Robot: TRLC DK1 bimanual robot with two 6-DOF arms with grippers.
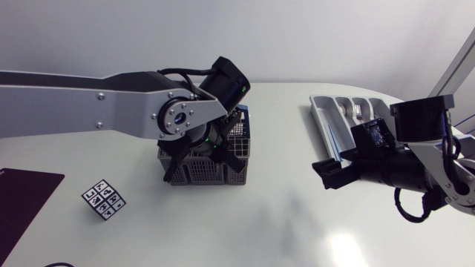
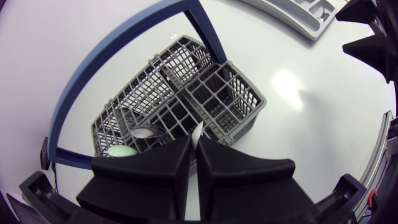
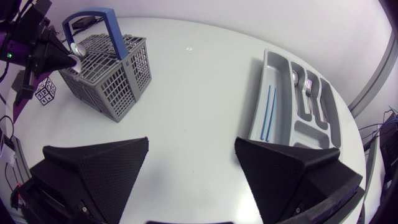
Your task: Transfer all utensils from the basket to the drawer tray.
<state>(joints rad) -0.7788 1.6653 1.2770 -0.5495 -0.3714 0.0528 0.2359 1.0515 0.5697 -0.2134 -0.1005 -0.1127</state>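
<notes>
My left end effector (image 2: 193, 140) is down over the grey cutlery basket (image 2: 231, 94), at the rim of one of its near compartments. Its fingers are drawn in to a narrow slit and are clamped on a thin pale handle (image 2: 198, 129) that sticks up out of the basket between their tips. From the head camera, the left arm comes in from the side and covers most of the basket (image 1: 194, 172), so I cannot see the grip there.

The basket's blue carry handle (image 2: 87, 70) stands upright, arching over the compartments. In the compartment beside the gripped handle lies a metal spoon (image 2: 144, 132), bowl upward, and just beside it a pale green rounded piece (image 2: 121, 151) that I cannot identify.

My right end effector (image 3: 193, 167) is spread wide and holds nothing. It hangs above bare tabletop (image 1: 282, 222), between the basket and the drawer tray (image 3: 258, 93), nearer the tray.

The grey drawer tray sits at the far right of the tabletop, well apart from the basket. Two thin blue sticks (image 3: 269, 113) lie in its long compartment. The neighbouring slots hold metal cutlery (image 3: 306, 87), a fork among them.

A small cube with black-and-white markers (image 1: 104, 200) stands on the tabletop near the basket, on the side away from the tray. A dark mat (image 1: 22, 200) lies at the tabletop's near left corner.
</notes>
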